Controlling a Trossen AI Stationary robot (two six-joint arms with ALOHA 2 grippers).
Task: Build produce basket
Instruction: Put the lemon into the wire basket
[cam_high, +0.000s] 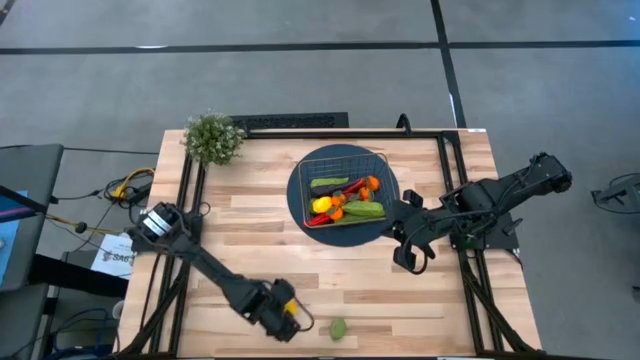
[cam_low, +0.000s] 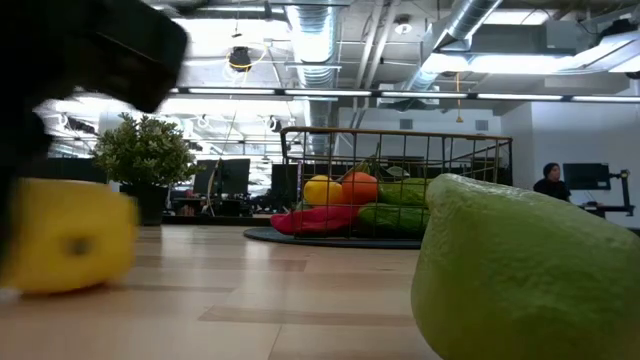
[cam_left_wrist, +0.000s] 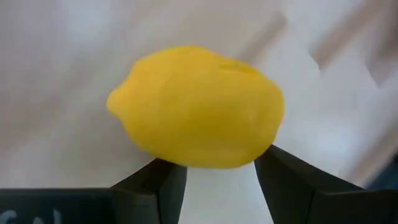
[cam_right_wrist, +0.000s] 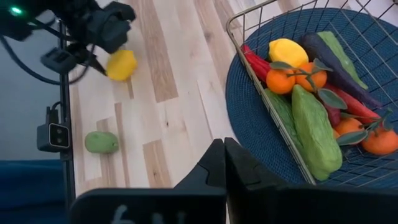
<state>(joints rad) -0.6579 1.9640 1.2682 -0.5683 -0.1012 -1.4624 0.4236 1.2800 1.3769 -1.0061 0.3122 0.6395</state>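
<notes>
Wooden table (cam_high: 300, 240): light plank top, black frame rails along its left, right and far edges.

Round dark blue mat (cam_high: 300, 205): right of centre, toward the far side.

Bushy green plant (cam_high: 212, 137): far-left corner, upright.

Cables, yellow and orange (cam_high: 125, 187): off the left edge.

Person (cam_low: 548, 180): seated at monitors, far right background.

Grey floor (cam_high: 300, 60): dark seam lines.

The high view looks straight down on the whole table (cam_high: 330, 275). The low view sits at table height, very near a lime (cam_low: 530, 270), facing the wire basket (cam_low: 395, 160) and the room behind. The left wrist view is very close to a lemon (cam_left_wrist: 199, 118). The right wrist view looks across the table; it shares this lemon, the lime and the basket with the high view.
</notes>
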